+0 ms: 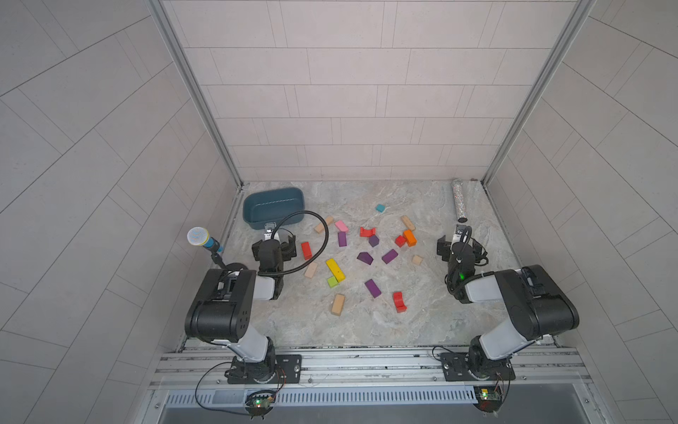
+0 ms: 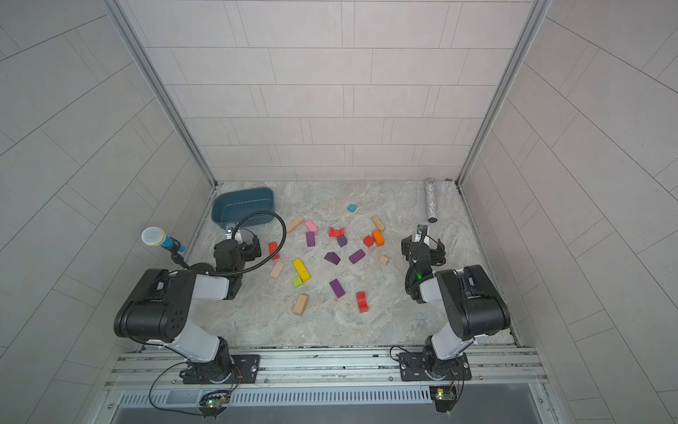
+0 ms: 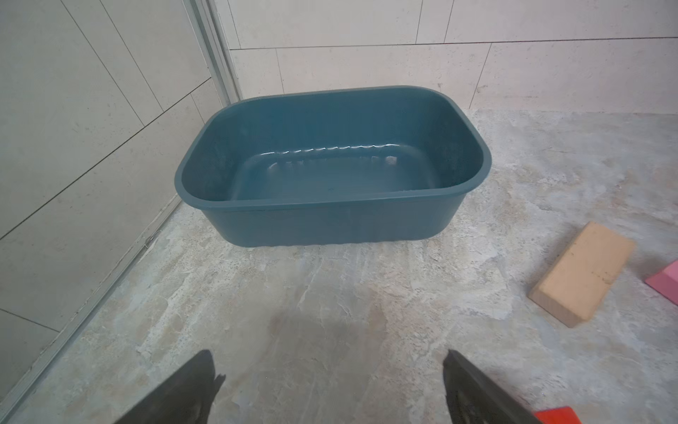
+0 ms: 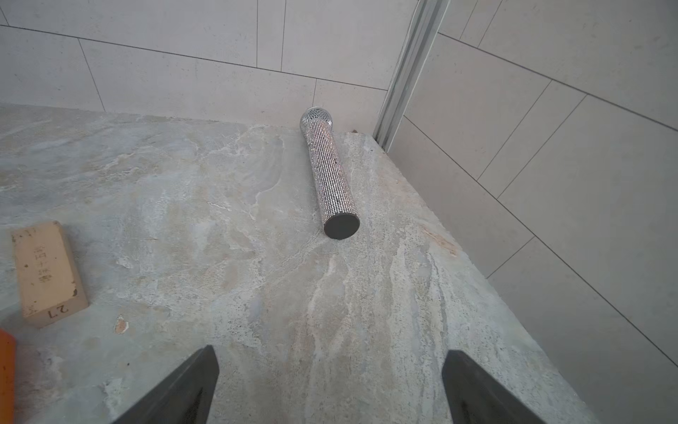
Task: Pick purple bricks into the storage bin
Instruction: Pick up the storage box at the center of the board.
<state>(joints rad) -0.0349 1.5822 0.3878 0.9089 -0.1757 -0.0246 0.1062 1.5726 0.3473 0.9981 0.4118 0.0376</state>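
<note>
Enclosing a marbled tabletop [image 1: 367, 325] strewn with purple bricks [image 1: 372, 288], tiled walls [image 1: 367, 73] rise.

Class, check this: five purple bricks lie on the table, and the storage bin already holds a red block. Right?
No. The storage bin holds nothing, as the left wrist view shows. The five purple bricks do lie on the table.

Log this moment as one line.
purple bricks: five on table | storage bin: empty | left end effector: open, empty | right end effector: open, empty
</note>
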